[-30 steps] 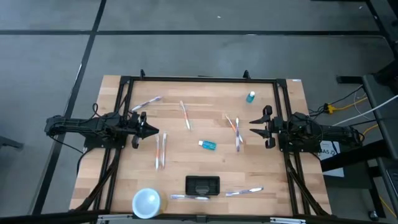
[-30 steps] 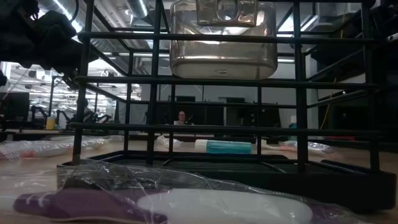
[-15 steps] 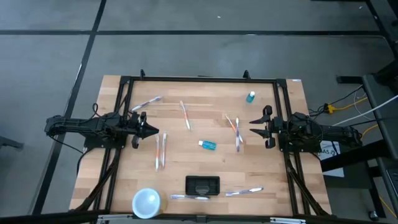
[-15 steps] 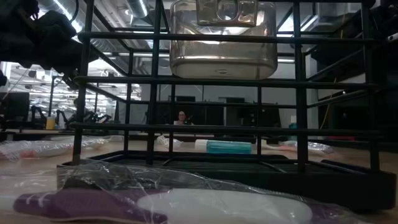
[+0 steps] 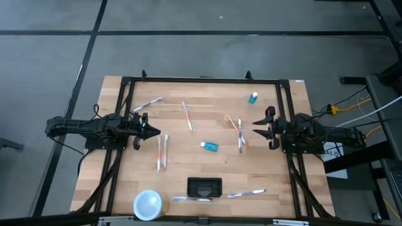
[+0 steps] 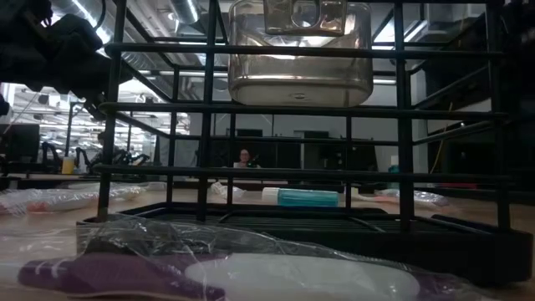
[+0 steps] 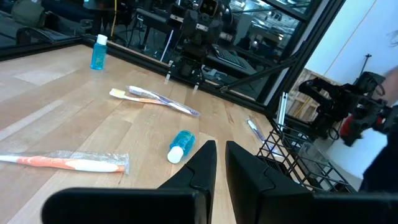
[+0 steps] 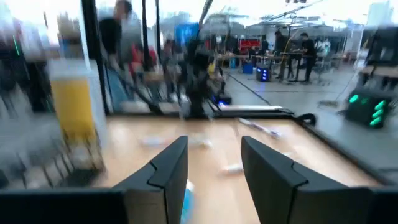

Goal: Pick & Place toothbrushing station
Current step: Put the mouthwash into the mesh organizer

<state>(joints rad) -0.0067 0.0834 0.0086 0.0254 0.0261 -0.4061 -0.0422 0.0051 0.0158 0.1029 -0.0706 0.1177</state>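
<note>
From my console, the job looked barely begun when I checked. Going from the left side of the table across: my left gripper hung at the table's left edge, its fingers nearly together with only a thin slit between them and nothing held. Just beside it lay a pair of wrapped toothbrushes, with another wrapped toothbrush further toward the back edge. Down at the near left corner sat the round white-topped cup.

The toothbrushing station, the small black holder box, rested on the table near the middle of the front edge, well apart from both grippers and untouched. I judged that the pick, the carry and the placing all remained to be done. A small blue tube lay about mid-table, and more wrapped brushes lay just beside the station.

On the right, a blue bottle stood near the back, and my right gripper waited at the right edge with its fingers clearly apart and empty.

As for brands or labels, I could read no writing anywhere; the tube, bottle and wrappers were too small or too blurred to make out any text.
</note>
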